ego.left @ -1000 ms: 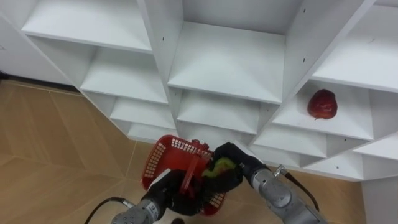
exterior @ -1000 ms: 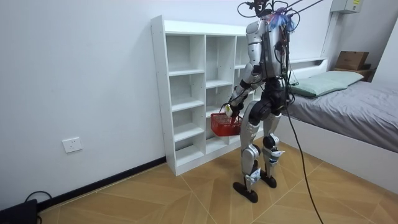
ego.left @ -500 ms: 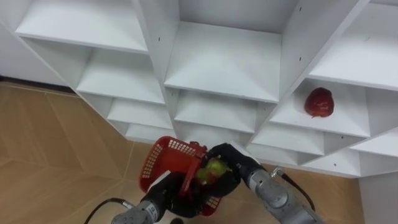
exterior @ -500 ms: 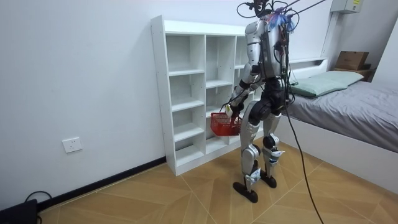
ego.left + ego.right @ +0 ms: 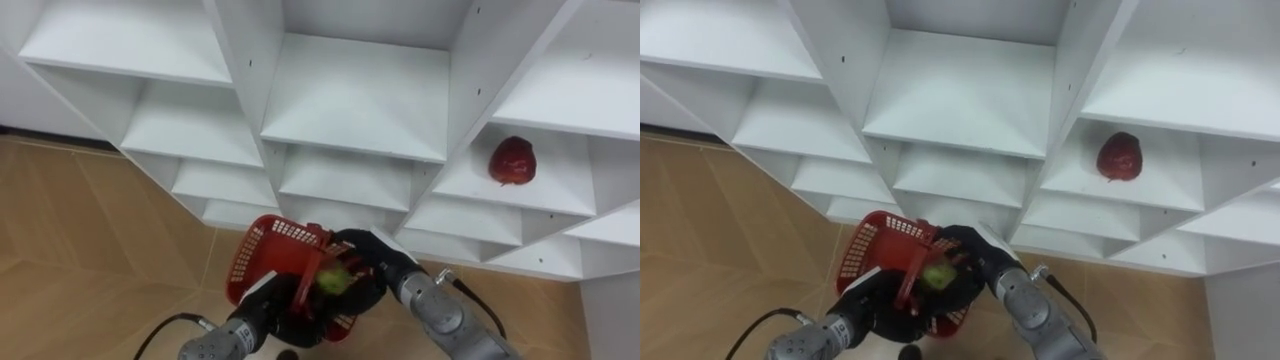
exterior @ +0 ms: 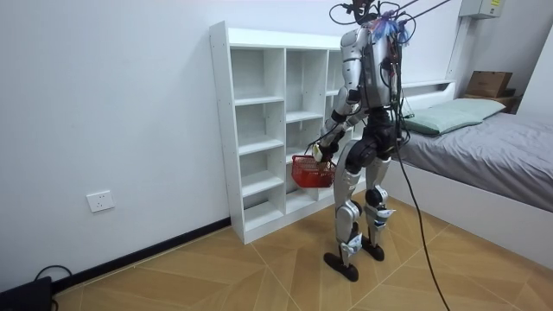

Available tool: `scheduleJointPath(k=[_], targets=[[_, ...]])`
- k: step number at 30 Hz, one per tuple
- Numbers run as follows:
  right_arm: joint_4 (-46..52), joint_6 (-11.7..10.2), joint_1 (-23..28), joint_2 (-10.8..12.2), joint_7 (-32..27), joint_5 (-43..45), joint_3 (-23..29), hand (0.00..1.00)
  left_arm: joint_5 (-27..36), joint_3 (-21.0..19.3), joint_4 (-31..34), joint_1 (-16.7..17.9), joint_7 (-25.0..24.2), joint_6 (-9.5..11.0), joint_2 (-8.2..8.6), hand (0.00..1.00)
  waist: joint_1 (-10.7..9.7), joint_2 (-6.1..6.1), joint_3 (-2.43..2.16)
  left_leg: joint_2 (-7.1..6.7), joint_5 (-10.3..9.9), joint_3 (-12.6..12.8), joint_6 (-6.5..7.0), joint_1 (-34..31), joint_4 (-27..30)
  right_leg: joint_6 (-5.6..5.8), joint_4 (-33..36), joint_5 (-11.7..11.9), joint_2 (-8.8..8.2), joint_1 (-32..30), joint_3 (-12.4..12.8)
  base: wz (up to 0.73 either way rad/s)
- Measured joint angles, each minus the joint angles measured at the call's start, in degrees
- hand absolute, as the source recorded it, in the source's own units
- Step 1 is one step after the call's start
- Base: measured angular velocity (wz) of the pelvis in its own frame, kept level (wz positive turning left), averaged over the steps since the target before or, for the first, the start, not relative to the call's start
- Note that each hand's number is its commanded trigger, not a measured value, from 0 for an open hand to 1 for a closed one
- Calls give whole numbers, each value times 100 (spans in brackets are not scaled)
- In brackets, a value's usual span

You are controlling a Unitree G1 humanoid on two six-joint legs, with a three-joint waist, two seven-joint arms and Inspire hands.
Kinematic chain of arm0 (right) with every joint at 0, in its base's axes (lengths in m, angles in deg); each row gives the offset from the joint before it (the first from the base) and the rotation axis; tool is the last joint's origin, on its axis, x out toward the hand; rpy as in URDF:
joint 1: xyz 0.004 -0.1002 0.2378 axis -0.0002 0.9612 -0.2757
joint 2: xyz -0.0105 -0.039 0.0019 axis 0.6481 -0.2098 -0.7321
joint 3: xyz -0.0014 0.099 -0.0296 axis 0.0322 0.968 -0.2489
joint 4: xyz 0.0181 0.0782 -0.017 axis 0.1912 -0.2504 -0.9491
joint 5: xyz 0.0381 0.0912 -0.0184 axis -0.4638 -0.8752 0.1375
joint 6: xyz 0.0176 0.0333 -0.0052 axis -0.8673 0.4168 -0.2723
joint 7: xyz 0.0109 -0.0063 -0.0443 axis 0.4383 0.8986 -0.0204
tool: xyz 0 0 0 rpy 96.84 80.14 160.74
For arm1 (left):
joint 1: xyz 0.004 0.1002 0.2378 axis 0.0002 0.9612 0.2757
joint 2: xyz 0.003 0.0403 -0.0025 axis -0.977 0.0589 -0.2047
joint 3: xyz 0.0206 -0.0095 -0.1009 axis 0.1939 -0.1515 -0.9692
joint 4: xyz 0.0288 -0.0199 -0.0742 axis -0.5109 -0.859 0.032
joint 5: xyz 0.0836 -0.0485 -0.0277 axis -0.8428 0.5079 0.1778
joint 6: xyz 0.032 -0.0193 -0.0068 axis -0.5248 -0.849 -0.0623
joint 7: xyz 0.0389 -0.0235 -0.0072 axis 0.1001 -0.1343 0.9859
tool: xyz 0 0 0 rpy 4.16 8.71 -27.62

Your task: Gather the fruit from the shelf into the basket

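My right hand (image 5: 372, 262), opening to release the small yellow-green fruit (image 5: 333, 280), sits directly over the red plastic basket (image 5: 258, 250) my left hand (image 5: 288, 318) grips.

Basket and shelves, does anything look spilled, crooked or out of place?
Nothing stands out. The left hand grips the handle of the red basket, the right hand is letting go of a green fruit just above it, and a red apple sits alone on a white shelf to the right, not yet collected.
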Motion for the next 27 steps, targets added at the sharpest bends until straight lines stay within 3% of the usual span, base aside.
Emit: scheduleJointPath(k=[13, 27], targets=[[-13, 4, -6, -2, 44, 3, -90, 0, 43, 117, -1, -9, 143, -5, -13, 100, 28, 1, -2, 4, 0, 19, 0, -6, 4, 0, -1, 0, 13, -19, 58, 0], [-43, 4, 0, -25, 38, -173, -283, 0, 30, 124, 7, 0, 303, -4, -22, 100, 32, -4, -36, 5, 3, 64, 4, 94, 9, -1, 49, 0, 17, 30, 130, -2]])
